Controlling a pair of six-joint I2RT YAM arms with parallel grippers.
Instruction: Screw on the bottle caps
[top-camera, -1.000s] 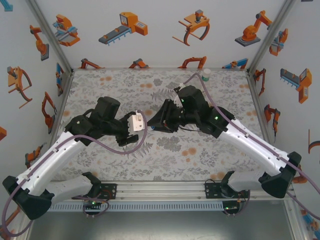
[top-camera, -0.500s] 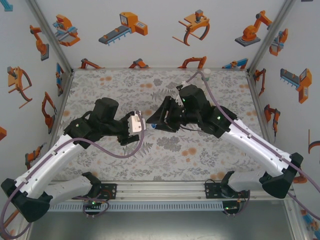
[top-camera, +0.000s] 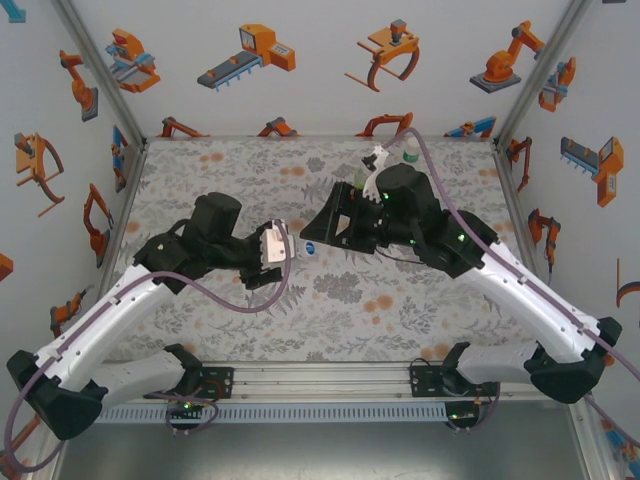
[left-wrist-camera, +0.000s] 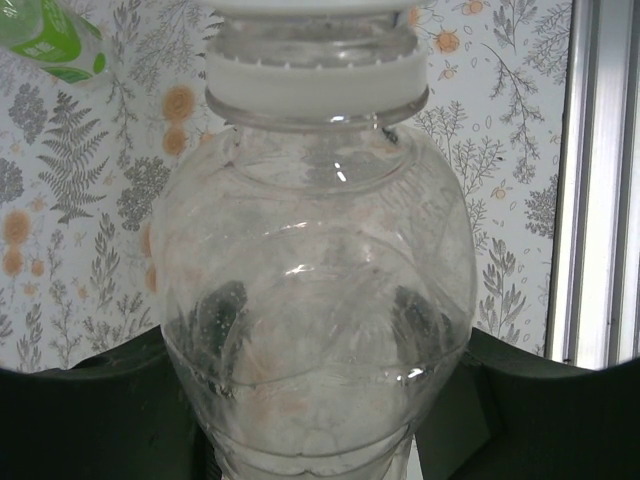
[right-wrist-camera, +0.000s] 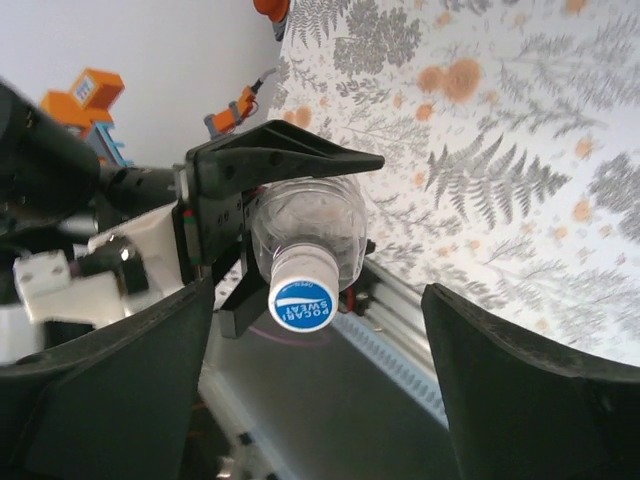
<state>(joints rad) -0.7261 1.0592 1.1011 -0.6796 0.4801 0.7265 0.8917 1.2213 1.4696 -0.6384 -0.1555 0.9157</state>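
Left claw (top-camera: 288, 250) is clamped on the clear, round-shouldered plastic bottle (left-wrist-camera: 320, 300), and it is held up off the floral-patterned bench (top-camera: 220, 170), about mid-bench, just left of centre. The bottle lies on its side: in the top view its long axis runs left to right, base end tucked into the left claw and neck end pointing right, straight at the other arm. The left wrist view sees the bottle side-on, neck at the top of the picture, and the claw's dark fingers (left-wrist-camera: 225, 312) show through the clear wall on either side. On the neck sits the small round white screw cap with a blue printed top (right-wrist-camera: 301, 291), face-on to the right wrist camera; I cannot tell how tightly it is seated. Right claw (top-camera: 318, 232) is spread wide, its black fingers (right-wrist-camera: 110, 390) standing well out to each side of the cap and touching neither cap nor bottle. In the top view it sits just right of the cap, nose to nose with the left claw. Off at the far right of the bench, well apart from all this, stands the short translucent green plastic bottle (top-camera: 410, 152).
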